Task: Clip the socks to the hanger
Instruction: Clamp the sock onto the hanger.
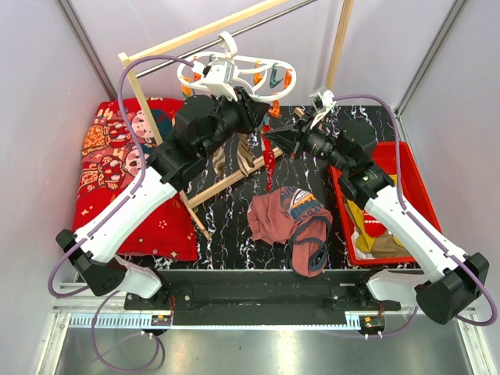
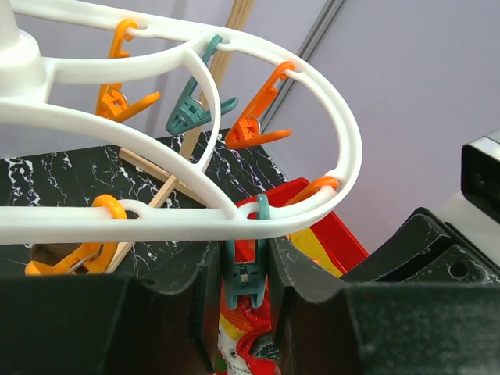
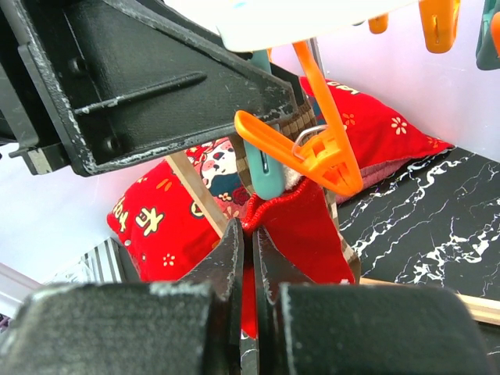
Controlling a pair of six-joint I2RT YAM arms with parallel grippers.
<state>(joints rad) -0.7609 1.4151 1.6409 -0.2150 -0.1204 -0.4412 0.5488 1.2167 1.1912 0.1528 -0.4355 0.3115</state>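
Note:
The white oval hanger (image 1: 205, 76) hangs from the rail at the back, with orange and teal pegs on its rings (image 2: 336, 117). My left gripper (image 2: 245, 254) is shut on a teal peg (image 2: 248, 273) on the near ring, squeezing its handles. Right below it, a red sock (image 3: 312, 226) with white pattern is held up by its cuff. My right gripper (image 3: 251, 234) is shut on that cuff, just under the teal peg (image 3: 269, 178) and an orange peg (image 3: 320, 152). From above, the sock (image 1: 269, 166) dangles below both grippers (image 1: 266, 125). Mustard and brown socks (image 1: 371, 230) lie in the red bin.
A red bin (image 1: 410, 183) stands at the right. A rust-maroon garment (image 1: 293, 223) lies crumpled on the marble table in front. A red cartoon cushion (image 1: 117, 164) fills the left side. A wooden-pole rack (image 1: 148, 113) with a metal rail leans across the back.

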